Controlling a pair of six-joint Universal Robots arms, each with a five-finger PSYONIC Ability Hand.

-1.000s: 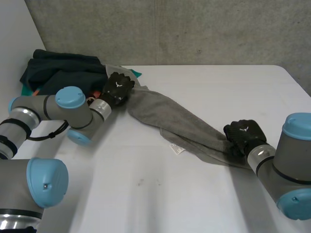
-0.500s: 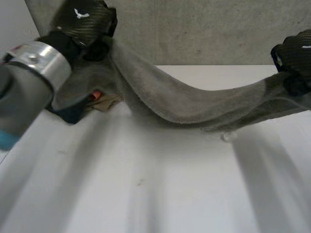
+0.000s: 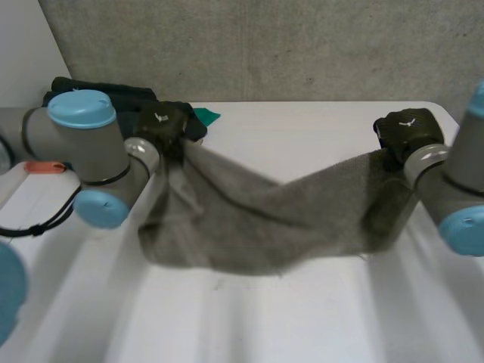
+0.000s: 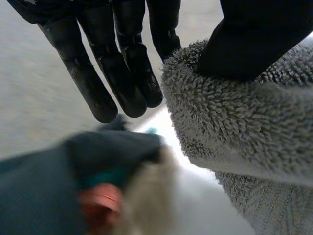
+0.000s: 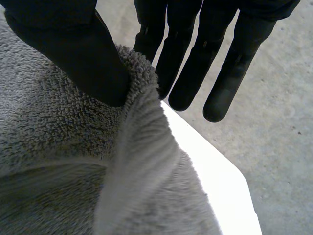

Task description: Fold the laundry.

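Head view above, wrist views near towel [image 3: 249, 219]

Between left hand [image 3: 160, 125] and right hand [image 3: 407, 129], towel [image 3: 249, 221]

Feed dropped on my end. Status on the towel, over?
Left hand, right hand: each pinching an end of the grey towel. It hangs spread between them over the table. Dark clothes pile behind left hand, not in the way.

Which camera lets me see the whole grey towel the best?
The head view. There the whole grey towel hangs between the left hand and the right hand, sagging in the middle. Each wrist view gives just a fluffy bit of its edge, pinched under that hand's thumb.
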